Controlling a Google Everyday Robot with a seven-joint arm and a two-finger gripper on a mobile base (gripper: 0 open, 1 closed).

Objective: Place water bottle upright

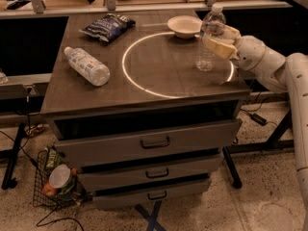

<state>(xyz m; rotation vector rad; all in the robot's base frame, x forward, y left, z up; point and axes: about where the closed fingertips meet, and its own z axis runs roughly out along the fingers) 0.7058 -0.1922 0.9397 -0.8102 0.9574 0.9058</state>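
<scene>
The water bottle is clear, ribbed plastic with a white cap. It stands upright, base at tabletop level, just inside the right edge of the white ring. The gripper, at the same side of the ring, is letting go of the bottle's upper body from the right.
</scene>
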